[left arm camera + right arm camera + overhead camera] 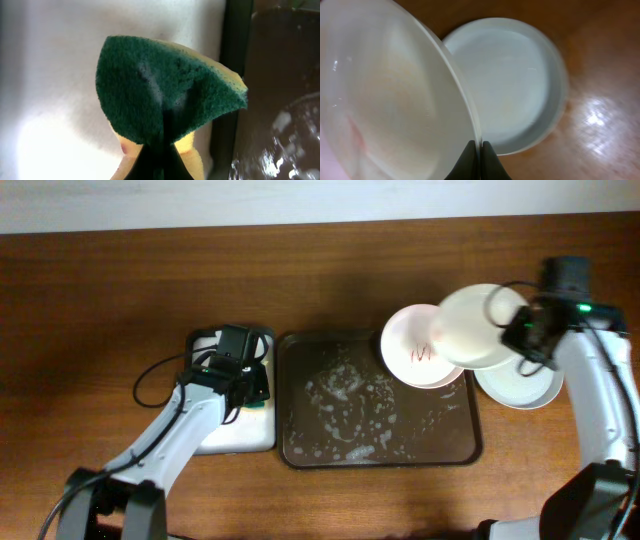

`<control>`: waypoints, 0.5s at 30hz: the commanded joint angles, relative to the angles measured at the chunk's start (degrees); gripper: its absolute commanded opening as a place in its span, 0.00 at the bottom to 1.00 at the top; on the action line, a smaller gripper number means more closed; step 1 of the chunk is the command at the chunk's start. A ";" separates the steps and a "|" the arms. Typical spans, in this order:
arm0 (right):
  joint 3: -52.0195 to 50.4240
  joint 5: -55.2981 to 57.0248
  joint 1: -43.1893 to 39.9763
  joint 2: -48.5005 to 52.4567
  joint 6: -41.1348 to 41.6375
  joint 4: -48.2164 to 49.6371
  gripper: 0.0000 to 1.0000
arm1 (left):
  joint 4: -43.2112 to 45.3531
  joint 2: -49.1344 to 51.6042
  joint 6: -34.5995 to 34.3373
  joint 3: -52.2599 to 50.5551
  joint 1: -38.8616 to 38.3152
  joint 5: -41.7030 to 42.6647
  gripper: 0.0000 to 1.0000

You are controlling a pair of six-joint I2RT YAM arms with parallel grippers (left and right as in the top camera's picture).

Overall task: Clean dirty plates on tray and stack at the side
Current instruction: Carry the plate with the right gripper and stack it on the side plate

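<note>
My right gripper (pixel 520 332) is shut on the rim of a white plate (pixel 472 326) and holds it tilted above the table; the right wrist view shows the fingers (pixel 480 148) pinching the plate's edge (pixel 395 100). A pale green plate (pixel 522 387) lies on the table under it and also shows in the right wrist view (pixel 512 85). A pale pink plate (pixel 412 350) with a red scribble rests on the far right corner of the dark brown tray (pixel 300 400), which is wet with suds. My left gripper (pixel 246 387) is shut on a green and yellow sponge (pixel 165 90).
A small white-lined tray (pixel 225 435) sits left of the brown tray, under the sponge; it shows in the left wrist view (pixel 50 75), with the brown tray's rim (pixel 235 50) beside it. A pale wall edge runs along the table's far side.
</note>
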 commanded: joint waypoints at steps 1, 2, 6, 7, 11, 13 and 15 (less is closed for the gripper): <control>0.72 -3.76 -7.06 -0.57 -0.81 -1.51 0.04 | 2.19 3.98 1.29 -0.17 0.50 0.55 0.00; 0.61 -3.74 -8.79 0.04 -0.81 -1.73 0.04 | 2.78 4.98 1.31 -0.17 0.50 0.50 0.00; -1.11 -3.76 -13.97 2.95 -0.87 -0.55 0.04 | 2.75 6.27 1.31 -0.17 0.50 0.09 0.00; -1.14 -3.76 -14.36 3.63 -1.81 -0.55 0.04 | 2.71 6.27 1.29 -0.17 0.50 0.09 0.08; -1.14 -4.07 -14.25 6.21 -1.86 -0.17 0.13 | 2.67 6.27 1.29 -0.17 0.48 0.13 0.60; -1.14 -6.03 -14.21 6.45 -3.13 -0.22 0.14 | 2.69 6.27 1.31 -0.17 0.50 0.11 0.69; -1.14 -11.76 -14.19 6.45 -7.28 -0.20 0.16 | 3.21 6.27 1.29 -0.17 0.50 0.09 0.74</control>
